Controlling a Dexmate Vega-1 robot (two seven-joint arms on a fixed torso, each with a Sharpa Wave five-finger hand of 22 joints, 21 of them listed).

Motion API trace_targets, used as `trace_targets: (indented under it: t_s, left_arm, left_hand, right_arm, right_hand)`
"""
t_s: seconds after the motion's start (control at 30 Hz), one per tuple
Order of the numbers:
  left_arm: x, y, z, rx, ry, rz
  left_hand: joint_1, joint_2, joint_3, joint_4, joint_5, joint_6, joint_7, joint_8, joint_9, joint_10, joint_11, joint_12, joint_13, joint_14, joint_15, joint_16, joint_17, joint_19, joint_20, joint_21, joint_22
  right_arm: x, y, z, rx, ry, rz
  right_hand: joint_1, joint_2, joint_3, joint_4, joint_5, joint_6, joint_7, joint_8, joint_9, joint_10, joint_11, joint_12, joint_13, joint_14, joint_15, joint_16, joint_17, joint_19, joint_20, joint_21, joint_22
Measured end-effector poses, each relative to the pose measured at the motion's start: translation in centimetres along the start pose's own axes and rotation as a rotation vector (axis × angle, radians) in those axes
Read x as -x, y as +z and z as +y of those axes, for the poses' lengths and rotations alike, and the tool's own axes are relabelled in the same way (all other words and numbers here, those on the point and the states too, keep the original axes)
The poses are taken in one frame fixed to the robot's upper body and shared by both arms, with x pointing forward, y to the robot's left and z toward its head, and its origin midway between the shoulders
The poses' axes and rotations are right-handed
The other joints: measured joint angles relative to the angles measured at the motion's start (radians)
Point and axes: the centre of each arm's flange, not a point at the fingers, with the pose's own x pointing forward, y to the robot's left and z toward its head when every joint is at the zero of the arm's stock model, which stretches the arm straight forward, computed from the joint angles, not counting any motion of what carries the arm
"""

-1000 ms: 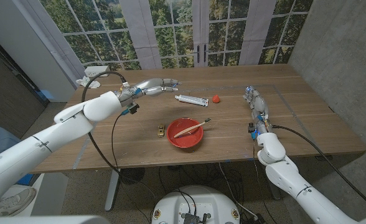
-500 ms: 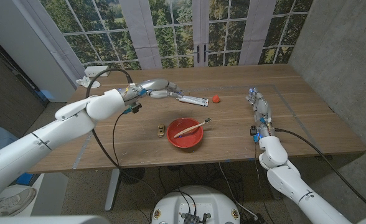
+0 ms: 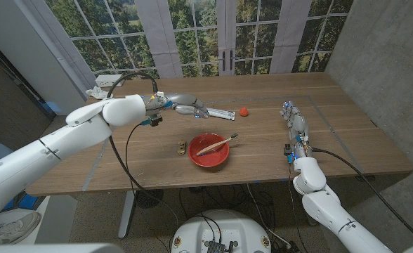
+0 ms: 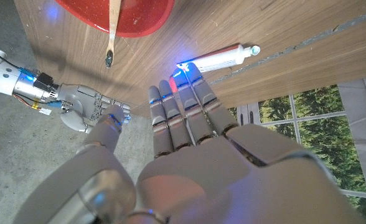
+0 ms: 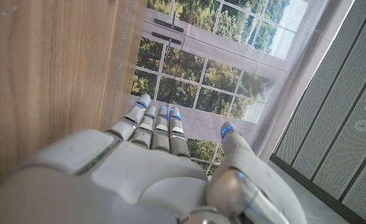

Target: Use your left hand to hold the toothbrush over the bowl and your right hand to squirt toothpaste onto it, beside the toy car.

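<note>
The left hand (image 3: 184, 105) reaches with partly curled fingers to the white toothpaste tube's (image 3: 218, 113) end, holding nothing, while the right hand (image 3: 296, 123) stands empty, fingers extended, well apart from the red bowl (image 3: 208, 159).

Wooden toothbrush (image 3: 217, 143) lying across red bowl (image 3: 208, 159), white toothpaste tube (image 3: 218, 112) flat behind it, small toy car (image 3: 182, 147) just left of bowl

A small red object (image 3: 243, 110) lies on the wooden table (image 3: 347, 133), windows (image 3: 192, 35) behind.
</note>
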Motion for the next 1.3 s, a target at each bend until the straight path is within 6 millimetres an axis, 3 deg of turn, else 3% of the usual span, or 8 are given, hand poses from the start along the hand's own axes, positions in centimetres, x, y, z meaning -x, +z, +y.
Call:
trace_targets:
  t_s: [0.23, 0.33, 0.6, 0.97, 1.3]
  left_arm:
    - [-0.5, 0.5, 0.1, -0.016, -0.058, 0.012]
    - [-0.7, 0.8, 0.1, -0.026, -0.072, 0.009]
    - [-1.3, 1.4, 0.1, -0.063, -0.111, 0.018]
    - [-2.5, 2.1, -0.7, -0.125, -0.18, 0.033]
    - [-3.4, 3.0, -1.4, -0.172, -0.224, 0.048]
  left_hand:
    - [0.036, -0.036, 0.003, -0.011, 0.0, 0.067, 0.002, 0.006, 0.0, 0.073, -0.005, 0.0, -0.005, 0.095, -0.022, 0.014, -0.016, 0.18, -0.052, 0.093, 0.013]
    - [0.037, -0.037, 0.006, -0.01, 0.0, 0.087, 0.007, 0.008, 0.0, 0.092, 0.001, 0.0, -0.009, 0.113, -0.032, 0.014, -0.021, 0.209, -0.063, 0.113, 0.018]
    - [0.069, -0.04, 0.018, -0.021, 0.0, 0.099, 0.005, 0.008, -0.003, 0.11, -0.006, 0.0, -0.01, 0.13, -0.033, 0.014, -0.026, 0.212, -0.067, 0.122, 0.023]
    - [0.128, -0.016, 0.025, -0.03, -0.007, 0.102, 0.001, 0.001, -0.003, 0.108, -0.019, 0.0, -0.015, 0.115, -0.032, 0.014, -0.019, 0.202, -0.065, 0.13, 0.028]
    - [0.183, -0.036, 0.033, -0.039, -0.007, 0.098, -0.003, -0.012, -0.003, 0.097, -0.03, -0.015, -0.019, 0.088, -0.027, -0.013, -0.035, 0.207, -0.062, 0.155, 0.032]
  right_arm:
    - [0.3, 0.0, -0.3, -0.003, -0.007, -0.002]
    - [0.5, 0.0, -0.4, -0.005, -0.01, -0.004]
    - [1.0, -0.1, -0.9, -0.009, -0.019, -0.006]
    - [2.2, -0.1, -1.6, -0.016, -0.035, -0.011]
    - [3.0, -0.1, -2.2, -0.026, -0.038, -0.016]
  right_hand:
    - [-0.005, -0.005, -0.004, -0.004, 0.0, 0.0, 0.0, 0.0, 0.0, 0.0, 0.0, 0.0, 0.0, 0.0, 0.0, 0.0, 0.0, 0.0, 0.0, 0.0, 0.0]
    - [-0.005, -0.005, -0.004, -0.004, 0.0, 0.0, 0.0, 0.0, 0.0, 0.0, 0.0, 0.0, 0.0, 0.0, 0.0, 0.0, 0.0, 0.0, 0.0, -0.005, 0.0]
    - [-0.005, -0.005, -0.007, -0.001, 0.0, 0.0, 0.0, 0.0, 0.0, 0.0, 0.0, 0.0, 0.0, 0.0, 0.0, 0.0, 0.0, 0.006, -0.006, -0.008, 0.0]
    - [-0.005, -0.005, -0.007, -0.001, 0.0, 0.001, -0.001, 0.0, 0.0, 0.005, 0.005, 0.0, 0.0, 0.0, 0.0, 0.0, 0.0, 0.013, 0.002, -0.008, 0.0]
    - [-0.02, -0.009, -0.008, -0.002, 0.0, 0.005, -0.006, 0.0, 0.0, 0.009, 0.002, 0.0, 0.0, 0.0, 0.0, 0.0, -0.005, 0.013, 0.002, -0.016, 0.0]
